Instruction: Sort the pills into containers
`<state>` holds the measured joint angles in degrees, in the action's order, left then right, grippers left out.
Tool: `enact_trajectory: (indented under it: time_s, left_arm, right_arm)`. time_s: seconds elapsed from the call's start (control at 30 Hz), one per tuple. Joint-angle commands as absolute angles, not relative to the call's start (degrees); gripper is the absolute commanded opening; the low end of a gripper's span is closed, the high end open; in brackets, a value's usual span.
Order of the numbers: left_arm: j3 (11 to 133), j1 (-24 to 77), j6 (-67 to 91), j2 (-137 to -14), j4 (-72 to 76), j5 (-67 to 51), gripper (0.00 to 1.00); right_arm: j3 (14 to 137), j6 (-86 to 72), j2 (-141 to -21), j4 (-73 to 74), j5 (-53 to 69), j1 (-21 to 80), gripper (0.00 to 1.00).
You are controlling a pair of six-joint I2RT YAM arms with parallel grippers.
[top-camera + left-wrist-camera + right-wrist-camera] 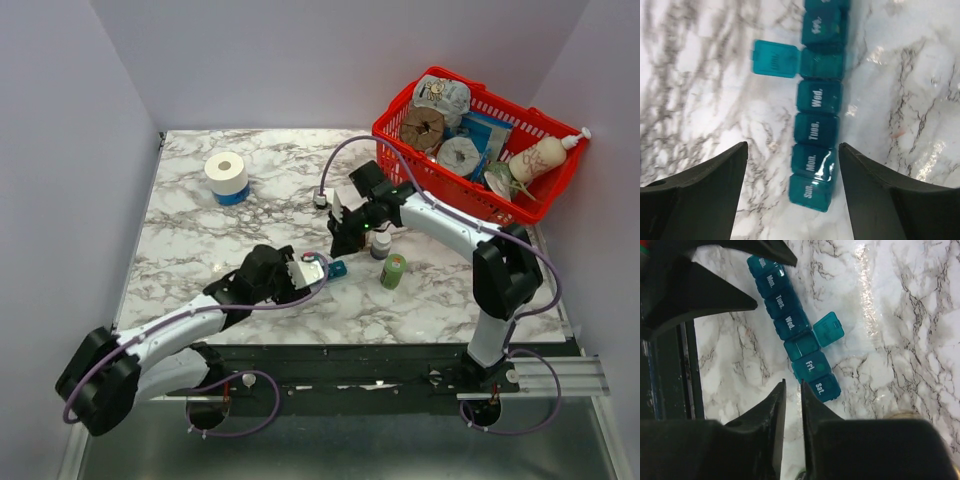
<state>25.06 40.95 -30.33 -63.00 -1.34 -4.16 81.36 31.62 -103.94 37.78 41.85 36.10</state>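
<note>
The teal pill organiser point(817, 132) lies on the marble table, its lids marked Sun. to Sat. The Thursday lid point(775, 58) is flipped open to the side and the other lids are closed. My left gripper point(792, 146) is open and hangs just above the Sun. and Mon. end, one finger on each side. In the top view only the organiser's end point(337, 268) shows beside the left gripper point(300, 272). My right gripper point(793, 382) is shut with only a thin slit between the tips, just off the Sat. end of the organiser point(792, 325). No pills show.
A small green bottle point(393, 270) and a white-capped bottle point(380, 245) stand right of the organiser. A red mesh basket point(545, 195) of items sits at the back right. A white tape roll point(226, 175) is at the back left.
</note>
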Motion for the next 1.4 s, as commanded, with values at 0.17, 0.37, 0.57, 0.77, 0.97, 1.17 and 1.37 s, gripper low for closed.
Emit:
enact_trajectory:
  time_s: [0.17, 0.37, 0.57, 0.77, 0.97, 1.17, 1.37]
  left_arm:
    - [24.97, 39.29, -16.45, -34.58, -7.29, 9.21, 0.91]
    - [24.52, 39.11, -15.21, -27.87, -9.32, 18.43, 0.94]
    - [24.35, 39.11, -15.73, -27.77, -7.82, 21.88, 0.95]
    - [23.82, 39.02, -16.08, -26.9, -7.65, 22.41, 0.95]
    - [23.82, 39.02, -16.0, -26.72, -7.65, 22.15, 0.95]
    - [24.34, 37.8, -13.1, -28.29, -6.42, 20.66, 0.96]
    - [26.97, 26.92, -5.2, -31.28, -4.92, 10.57, 0.96]
  right_arm:
    - [81.21, 29.36, -109.33, 35.77, 39.38, 38.67, 0.09]
    - [81.65, 28.83, -111.27, 35.42, 36.22, 39.46, 0.07]
    - [81.21, 28.74, -115.3, 35.24, 32.27, 41.31, 0.06]
    - [81.82, 27.95, -117.42, 34.72, 27.08, 41.92, 0.06]
    - [83.05, 29.09, -116.28, 35.68, 29.78, 41.92, 0.06]
    - [87.27, 32.69, -110.66, 41.47, 34.97, 41.66, 0.07]
    - [89.73, 34.62, -106.18, 44.73, 35.95, 41.22, 0.13]
